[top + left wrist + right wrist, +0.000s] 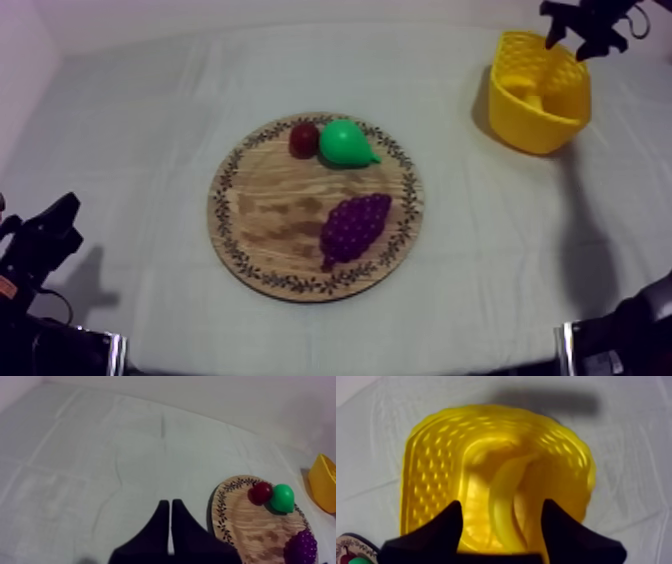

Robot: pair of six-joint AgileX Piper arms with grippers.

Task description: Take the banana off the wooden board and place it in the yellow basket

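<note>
Your right pincer (502, 508) hangs over the basket (535, 130) with its fingers spread, gripping nothing. The banana (503, 493) lies inside the basket, below the pincer. Your left pincer (171, 505) is closed on nothing, low at the left of the table (140, 120). On the board (265, 215) lie the pear (345, 143), grapes (355, 225) and small red fruit (303, 138).

Dim purplish light, soft shadows on the cloth (130, 130), darker corners
</note>
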